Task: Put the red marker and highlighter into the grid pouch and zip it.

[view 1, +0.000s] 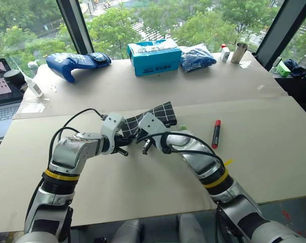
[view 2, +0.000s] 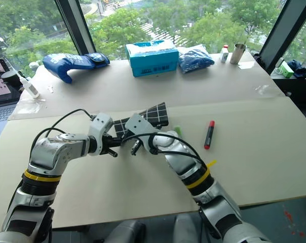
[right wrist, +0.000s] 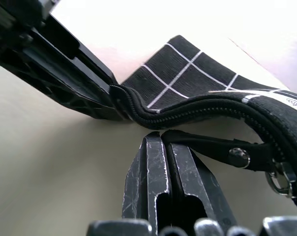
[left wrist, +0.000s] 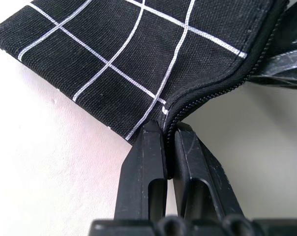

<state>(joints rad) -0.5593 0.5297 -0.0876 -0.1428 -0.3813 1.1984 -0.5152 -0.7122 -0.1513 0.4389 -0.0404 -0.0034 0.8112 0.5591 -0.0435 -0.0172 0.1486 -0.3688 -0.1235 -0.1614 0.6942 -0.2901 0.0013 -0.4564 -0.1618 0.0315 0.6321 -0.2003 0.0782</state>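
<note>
Head views give us the layout: grid pouch mid-worktop, lifted at its near end between the two end effectors, red marker lying flat well off to its right, untouched. A bit of light green, the highlighter, peeks out just beside the pouch's right edge behind the right arm; we can't tell whether it sits in the pouch or on the worktop. Left wrist view adds the detail: left end effector clamped tight on the pouch corner at the zipper end. Right wrist view shows the right end effector clenched on the black pull strap, with the metal zipper slider at the strap's far end. Pouch interior isn't visible, so contents unknown.
</note>
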